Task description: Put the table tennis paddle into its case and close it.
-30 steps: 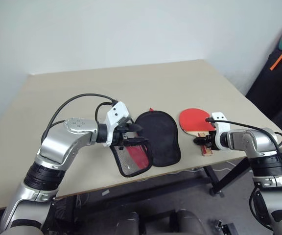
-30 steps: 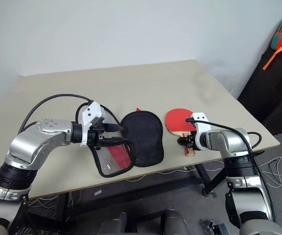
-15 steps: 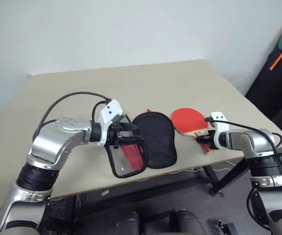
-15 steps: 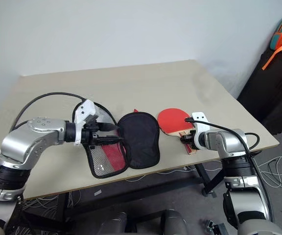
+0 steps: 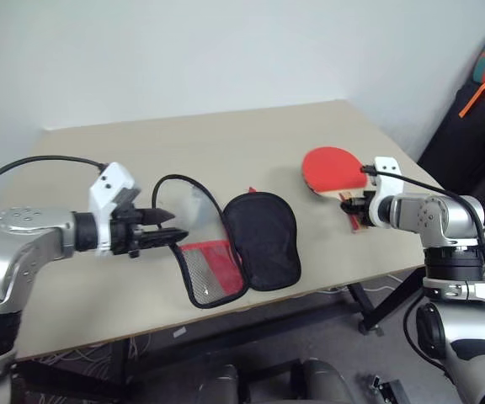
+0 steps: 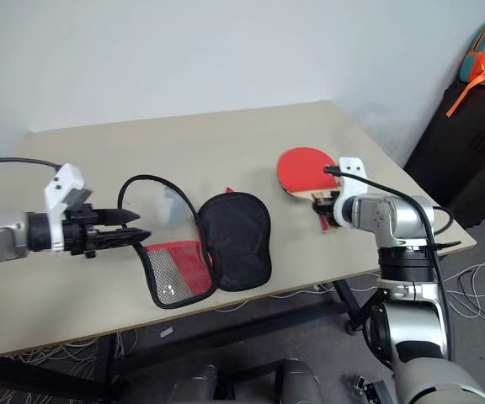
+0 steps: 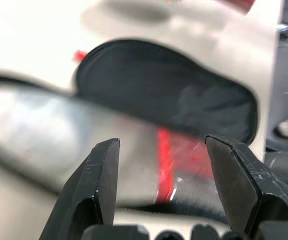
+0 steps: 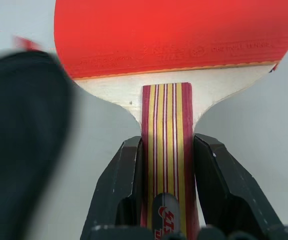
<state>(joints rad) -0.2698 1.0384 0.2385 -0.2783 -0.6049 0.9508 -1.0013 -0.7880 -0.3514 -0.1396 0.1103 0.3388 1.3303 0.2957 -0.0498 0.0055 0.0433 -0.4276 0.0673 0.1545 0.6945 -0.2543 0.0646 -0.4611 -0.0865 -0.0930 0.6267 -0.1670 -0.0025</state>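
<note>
1. The step in hand is the carry: the right gripper (image 8: 165, 165) is clamped on the wooden handle of the table tennis paddle (image 5: 331, 169), and the red face is raised off the desk (image 5: 226, 143) above its right edge, tilted up and away from the robot.

2. The case (image 5: 241, 254) lies unzipped near the front edge of the desk, about midway along it. Its black half rests flat, and the red mesh half folds out to the left of it with the zipper rim gaping.

3. The left gripper (image 5: 173, 229) has nothing in it. Its fingers (image 7: 103, 185) stand parted with the case visible in the gap between them, and it hovers just beside the mesh flap without touching it, pointing across toward the case.

4. Next move, as I judge it: bring the paddle across to the open case, blade first, and lay it down on the opened black half. The flap is limp, so the left gripper probably needs to pinch or lift the rim to fold it over the paddle afterwards.

5. Pose: the right forearm reaches in from the right edge, wrist angled downward and inward. The left arm is swung wide to the left, its forearm lying roughly along the front edge.

6. Zipping shut is not yet begun.
</note>
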